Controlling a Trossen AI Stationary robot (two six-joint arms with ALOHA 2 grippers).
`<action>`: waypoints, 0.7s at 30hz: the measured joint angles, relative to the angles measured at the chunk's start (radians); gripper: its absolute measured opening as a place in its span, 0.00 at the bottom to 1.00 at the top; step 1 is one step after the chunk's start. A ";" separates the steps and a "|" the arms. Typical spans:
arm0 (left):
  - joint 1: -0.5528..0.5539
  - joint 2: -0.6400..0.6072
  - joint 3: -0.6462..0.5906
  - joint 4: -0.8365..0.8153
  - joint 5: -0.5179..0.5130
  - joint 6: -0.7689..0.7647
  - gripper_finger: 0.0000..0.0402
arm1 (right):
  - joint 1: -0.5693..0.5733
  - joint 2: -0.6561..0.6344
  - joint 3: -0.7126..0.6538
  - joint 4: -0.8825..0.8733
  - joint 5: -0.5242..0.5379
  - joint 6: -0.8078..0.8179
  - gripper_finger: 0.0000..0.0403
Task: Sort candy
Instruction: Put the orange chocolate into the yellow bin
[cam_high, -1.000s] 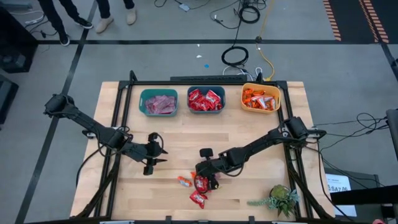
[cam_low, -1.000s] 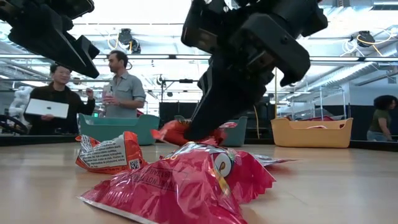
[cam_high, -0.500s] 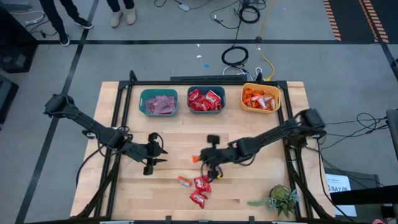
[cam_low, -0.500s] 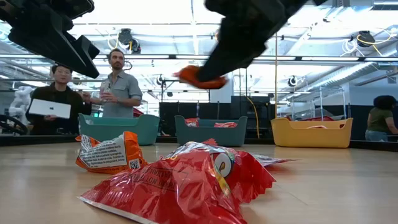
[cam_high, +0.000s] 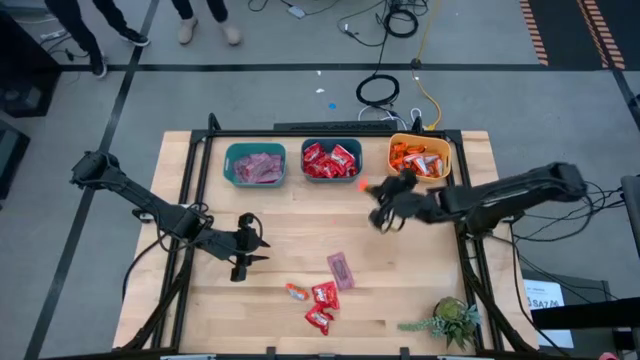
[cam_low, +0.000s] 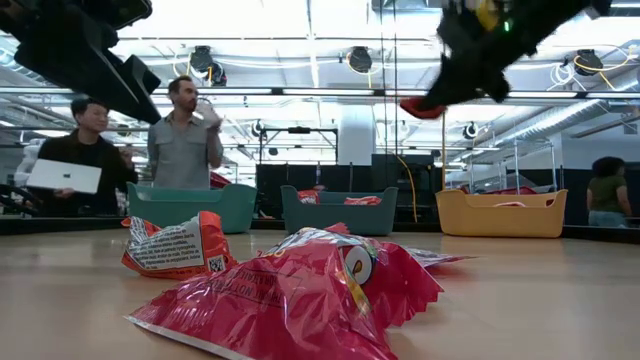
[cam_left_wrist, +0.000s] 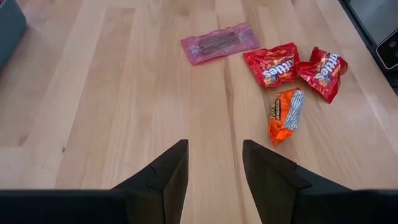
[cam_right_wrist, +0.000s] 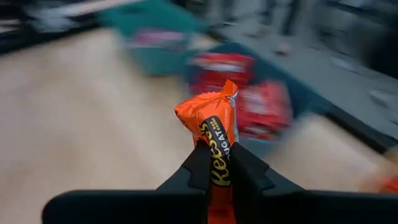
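Note:
My right gripper (cam_high: 372, 192) hangs above the table in front of the bins, shut on an orange candy (cam_right_wrist: 213, 124), which also shows in the low view as the candy (cam_low: 424, 107). On the table near its near edge lie a pink candy (cam_high: 341, 270), two red candies (cam_high: 324, 295) (cam_high: 318, 320) and an orange candy (cam_high: 296, 292). In the left wrist view they appear as the pink candy (cam_left_wrist: 219, 42), the red candies (cam_left_wrist: 272, 64) (cam_left_wrist: 322, 64) and the orange candy (cam_left_wrist: 285, 114). My left gripper (cam_left_wrist: 214, 163) waits open left of them. My right gripper pinches the orange candy by one end of its wrapper (cam_right_wrist: 217, 163) between the two fingers (cam_right_wrist: 198, 167). The rest of the wrapper sticks out past the fingertips. The candy is lifted clear of the table.
Three bins stand in a row along the far edge: a teal bin (cam_high: 232, 166) with pink candy, a teal bin (cam_high: 331, 178) with red candy and a yellow bin (cam_high: 396, 168) with orange candy. A small plant (cam_high: 455, 322) sits at the near right corner. People stand beyond the table.
My right gripper has risen from the pile of candy near the near edge with an orange candy in its fingers. It has carried the candy up and toward the far right, toward the yellow bin. The other candies stay on the table.

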 joint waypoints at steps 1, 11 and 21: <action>0.000 0.000 0.000 0.003 0.000 0.000 0.40 | -0.031 -0.028 -0.014 -0.034 0.024 0.021 0.05; 0.000 0.000 0.000 0.019 -0.001 0.000 0.40 | -0.407 -0.174 -0.071 -0.221 0.068 0.119 0.05; 0.000 0.000 -0.001 0.047 -0.019 -0.076 0.40 | -0.748 -0.178 -0.150 -0.135 -0.137 0.076 0.07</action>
